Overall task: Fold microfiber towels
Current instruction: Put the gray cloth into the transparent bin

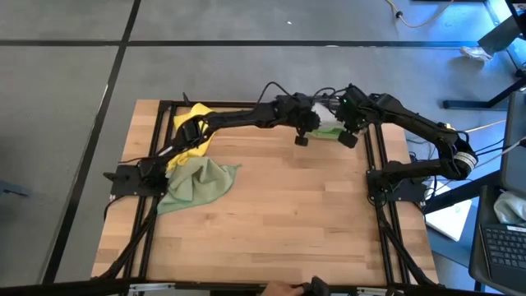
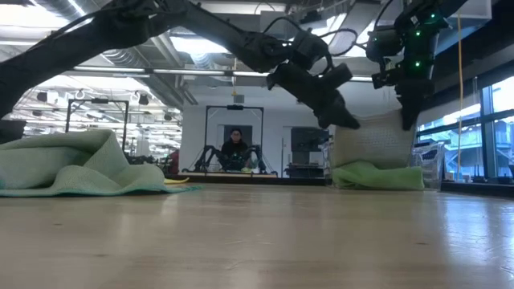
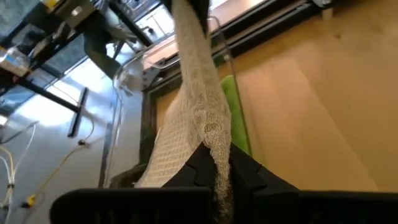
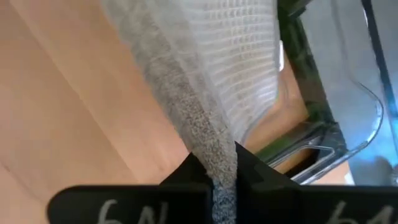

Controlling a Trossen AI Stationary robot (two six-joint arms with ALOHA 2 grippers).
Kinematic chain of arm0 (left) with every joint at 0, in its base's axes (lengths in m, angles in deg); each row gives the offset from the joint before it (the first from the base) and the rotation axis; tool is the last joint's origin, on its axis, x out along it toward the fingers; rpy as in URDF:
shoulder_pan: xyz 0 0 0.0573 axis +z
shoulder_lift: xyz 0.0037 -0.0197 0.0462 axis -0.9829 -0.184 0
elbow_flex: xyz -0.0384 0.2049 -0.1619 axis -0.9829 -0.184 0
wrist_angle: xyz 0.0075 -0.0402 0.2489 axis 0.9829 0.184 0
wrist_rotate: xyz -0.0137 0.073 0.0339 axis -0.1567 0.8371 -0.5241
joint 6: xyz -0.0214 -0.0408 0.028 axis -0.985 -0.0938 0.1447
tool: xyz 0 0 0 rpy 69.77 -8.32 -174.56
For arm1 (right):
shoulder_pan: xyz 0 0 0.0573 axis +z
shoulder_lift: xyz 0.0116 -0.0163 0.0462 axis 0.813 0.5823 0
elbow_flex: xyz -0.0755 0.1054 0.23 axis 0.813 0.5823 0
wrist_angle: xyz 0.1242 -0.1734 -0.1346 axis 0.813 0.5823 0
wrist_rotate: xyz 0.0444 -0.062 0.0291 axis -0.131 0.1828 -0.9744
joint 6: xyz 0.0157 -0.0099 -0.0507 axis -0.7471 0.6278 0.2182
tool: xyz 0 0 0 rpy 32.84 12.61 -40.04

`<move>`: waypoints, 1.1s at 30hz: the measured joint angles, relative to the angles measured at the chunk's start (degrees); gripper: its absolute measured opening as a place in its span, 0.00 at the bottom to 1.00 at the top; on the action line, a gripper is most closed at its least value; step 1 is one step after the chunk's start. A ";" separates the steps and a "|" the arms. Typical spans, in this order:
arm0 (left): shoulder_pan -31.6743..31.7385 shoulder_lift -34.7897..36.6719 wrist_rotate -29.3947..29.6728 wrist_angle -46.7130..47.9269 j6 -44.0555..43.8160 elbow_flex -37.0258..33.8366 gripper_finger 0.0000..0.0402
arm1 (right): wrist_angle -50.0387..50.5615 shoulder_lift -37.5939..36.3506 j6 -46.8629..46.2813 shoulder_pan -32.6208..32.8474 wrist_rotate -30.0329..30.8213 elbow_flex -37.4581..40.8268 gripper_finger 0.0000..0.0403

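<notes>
I have both pincers up at the far right corner of the tabletop (image 1: 279,205), each clamped tight on an edge of the grey-beige towel (image 2: 371,140). The left pincer (image 3: 214,163) has its fingers pressed together on a bunched bit of hem, and the right pincer (image 4: 221,167) pinches another stretch of the same cloth. From the low view the towel hangs below and between them as a loose sheet, clear of the wood; my guess is that holding it by two points like this lets its own weight pull it flat, so I can lay it down squarely before making a fold.

The cloth is a waffle-weave microfibre, a fine grid of little cells, soft and limp, draping in a gentle curve where it leaves each pincer. Directly under the hanging towel lies the bright green towel (image 2: 377,177), a low rumpled heap. Just behind the pincers I can see the curved rim of the clear plastic bin (image 4: 364,106).

Well away from both pincers, towards the left arm's base, the pale olive-green towel (image 1: 197,182) sits crumpled in soft ridges, with the bright yellow towel (image 1: 196,131) beside it, partly under the left arm. Neither looks folded yet, so I judge the job is at an early stage.
</notes>
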State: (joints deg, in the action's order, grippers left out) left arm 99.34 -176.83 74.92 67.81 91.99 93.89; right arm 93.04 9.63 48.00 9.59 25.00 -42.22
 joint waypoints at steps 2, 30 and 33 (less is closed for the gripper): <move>-0.20 0.00 0.39 -0.20 2.12 0.00 0.01 | -0.59 0.00 0.11 0.00 0.52 0.00 0.04; 6.29 0.00 -4.35 -1.26 -0.51 0.00 0.04 | -17.81 16.76 7.28 -9.92 -1.36 -0.13 0.04; 6.31 -0.02 -2.59 -2.10 1.53 0.00 0.04 | -18.41 16.76 7.13 -10.87 -1.33 -0.13 0.04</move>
State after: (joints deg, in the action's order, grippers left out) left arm 105.66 -176.85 72.33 65.71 93.52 93.89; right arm 74.63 26.39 55.12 -1.28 23.68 -42.35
